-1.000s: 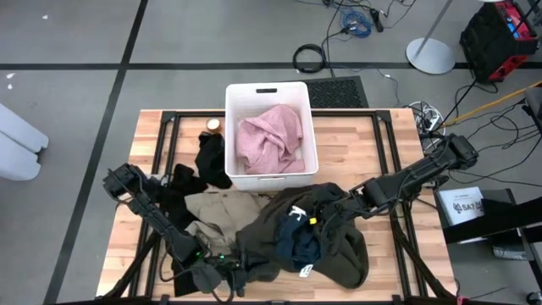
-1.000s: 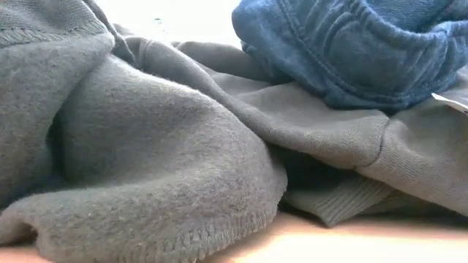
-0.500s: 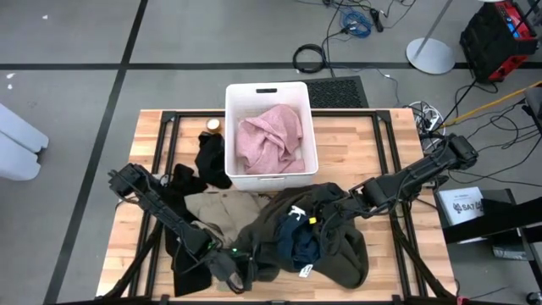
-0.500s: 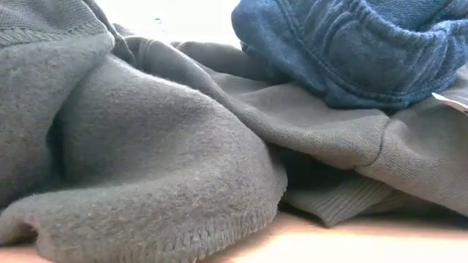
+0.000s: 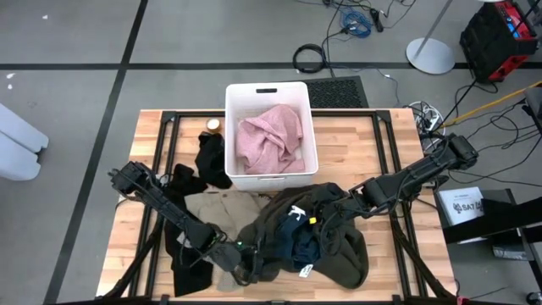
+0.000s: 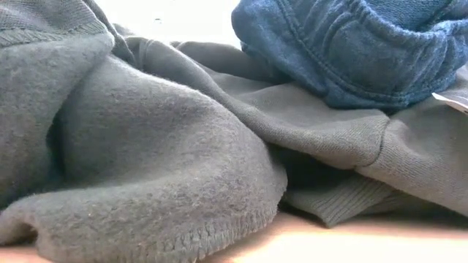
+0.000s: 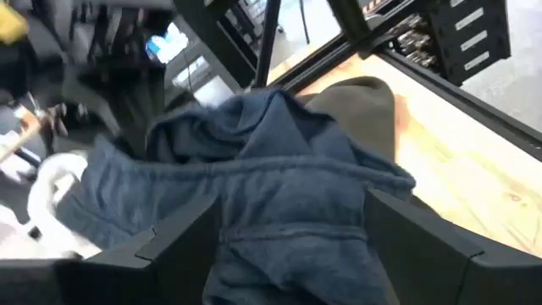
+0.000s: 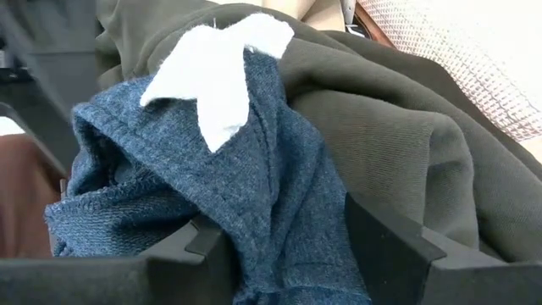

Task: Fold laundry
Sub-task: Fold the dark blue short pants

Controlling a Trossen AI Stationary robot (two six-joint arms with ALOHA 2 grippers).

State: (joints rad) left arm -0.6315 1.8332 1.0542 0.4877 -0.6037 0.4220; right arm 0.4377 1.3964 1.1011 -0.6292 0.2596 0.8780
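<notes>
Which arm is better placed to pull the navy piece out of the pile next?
Likely left. The left pincer is open at the pile's near edge, with the navy garment right ahead. The right pincer sits at the olive garment, part open around navy fabric.

Light wooden slatted table on black metal frame. Directly on it: white rectangular plastic bin at far middle; black garment beside bin; beige-tan garment near front; large dark olive-grey garment front middle; small round tan object by bin.
</notes>
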